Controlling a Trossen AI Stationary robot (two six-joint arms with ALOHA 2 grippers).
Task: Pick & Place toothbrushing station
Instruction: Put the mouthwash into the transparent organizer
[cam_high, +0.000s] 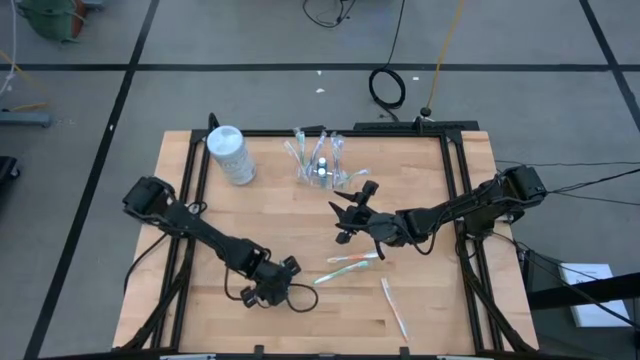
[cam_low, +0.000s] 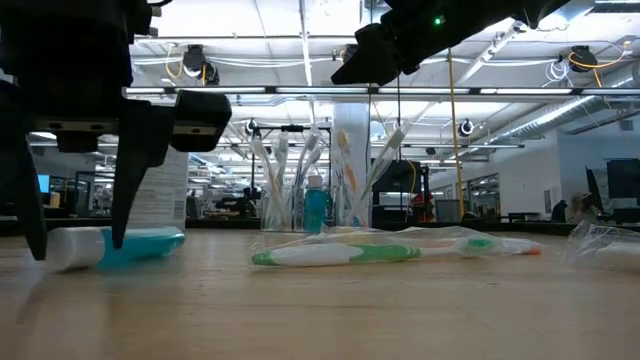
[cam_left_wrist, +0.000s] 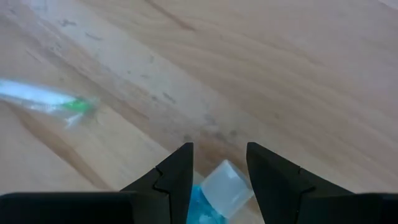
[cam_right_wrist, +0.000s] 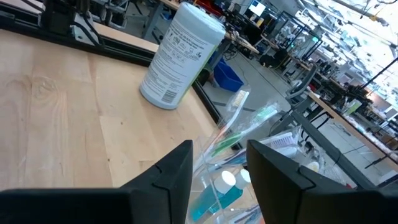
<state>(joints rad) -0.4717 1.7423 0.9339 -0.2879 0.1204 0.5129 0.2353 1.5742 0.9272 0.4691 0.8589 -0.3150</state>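
A small blue toothpaste tube (cam_low: 150, 243) with a white cap (cam_left_wrist: 221, 190) lies flat on the wooden table. My left gripper (cam_left_wrist: 219, 155) is open and low at the table's near middle (cam_high: 270, 288), with a finger on either side of the tube's cap end; I see no touch. The clear cup (cam_high: 320, 168) stands at the far middle, holding several toothbrushes and two blue tubes (cam_right_wrist: 221, 196). My right gripper (cam_high: 348, 215) is open and empty, raised just near of the cup. Three wrapped toothbrushes (cam_high: 350, 262) (cam_high: 394, 306) lie on the table.
A larger white-blue cylindrical container (cam_high: 230, 155) stands upright at the far left, beside the cup. The green-handled wrapped toothbrush (cam_low: 340, 254) lies just right of my left gripper. Black frame rails (cam_high: 455, 190) run along the table's sides.
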